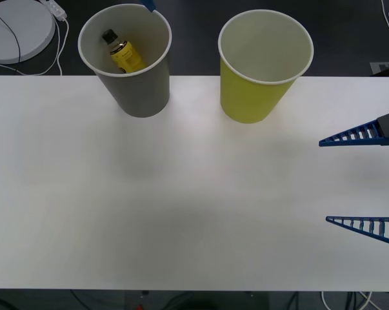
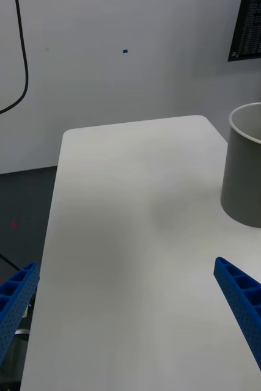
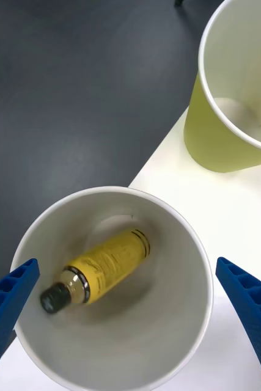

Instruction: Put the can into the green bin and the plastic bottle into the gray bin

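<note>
The gray bin stands at the back left of the white table. Inside it lies the plastic bottle, yellow with a black cap, on its side. My left gripper hovers open right above this bin, and a bit of blue finger shows at its far rim. The green bin stands to the right, also seen from above. My right gripper is open over the table's right side, holding nothing. The gray bin is ahead of it. The can is out of view.
A white round device with a cable lies on the dark floor behind the table's back left corner. A dark screen hangs on the wall beyond the table. The table ends just behind both bins.
</note>
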`<state>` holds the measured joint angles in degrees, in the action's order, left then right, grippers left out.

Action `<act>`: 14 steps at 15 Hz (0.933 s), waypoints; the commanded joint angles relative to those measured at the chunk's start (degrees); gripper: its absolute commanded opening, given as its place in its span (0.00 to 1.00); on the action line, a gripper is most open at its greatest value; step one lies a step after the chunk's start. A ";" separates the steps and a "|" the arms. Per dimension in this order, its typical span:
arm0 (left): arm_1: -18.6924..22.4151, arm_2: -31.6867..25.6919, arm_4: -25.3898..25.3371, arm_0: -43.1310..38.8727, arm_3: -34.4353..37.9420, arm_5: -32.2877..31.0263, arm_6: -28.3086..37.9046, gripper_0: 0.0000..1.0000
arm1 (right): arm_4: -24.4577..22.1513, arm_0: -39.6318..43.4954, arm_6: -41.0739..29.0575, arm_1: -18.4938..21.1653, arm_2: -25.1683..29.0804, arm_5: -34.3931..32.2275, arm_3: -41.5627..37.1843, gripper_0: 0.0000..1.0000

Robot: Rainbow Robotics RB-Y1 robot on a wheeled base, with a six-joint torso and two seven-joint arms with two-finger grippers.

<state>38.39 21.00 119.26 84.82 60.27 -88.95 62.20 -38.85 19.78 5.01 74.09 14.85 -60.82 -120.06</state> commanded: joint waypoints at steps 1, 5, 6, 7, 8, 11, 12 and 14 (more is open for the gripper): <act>0.02 0.00 -0.17 -0.09 0.02 0.01 -0.24 1.00 | 0.00 0.00 0.00 0.00 0.00 0.00 0.00 1.00; 1.77 0.00 -1.93 -0.62 1.25 -1.05 -0.94 1.00 | 0.00 0.00 0.00 0.00 0.00 0.00 0.00 1.00; 2.92 -0.08 -2.54 -2.02 3.89 -1.05 -0.50 1.00 | 0.00 0.00 0.00 0.00 0.00 0.00 0.00 1.00; 3.71 -0.17 -2.81 -3.52 6.26 -1.05 -0.06 1.00 | 0.00 0.00 0.00 0.00 0.00 0.00 0.00 1.00; 4.67 -1.31 -3.51 -5.36 8.46 -1.05 0.29 1.00 | 0.00 0.00 0.00 0.00 0.00 0.00 0.00 1.00; 7.14 -4.13 -6.06 -10.64 14.17 -1.05 0.46 1.00 | 0.00 0.00 0.00 0.00 0.00 0.00 0.00 1.00; 8.37 -4.92 -6.85 -12.75 16.72 -1.05 0.73 1.00 | 0.00 0.00 0.00 0.00 0.00 0.00 0.00 1.00; 10.56 -6.68 -9.31 -16.00 20.41 -1.05 1.08 1.00 | 0.00 0.00 0.00 0.00 0.00 0.00 0.00 1.00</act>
<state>47.85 15.17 111.30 70.37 78.98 -89.99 63.07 -38.85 19.77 5.01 74.09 14.85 -60.82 -120.06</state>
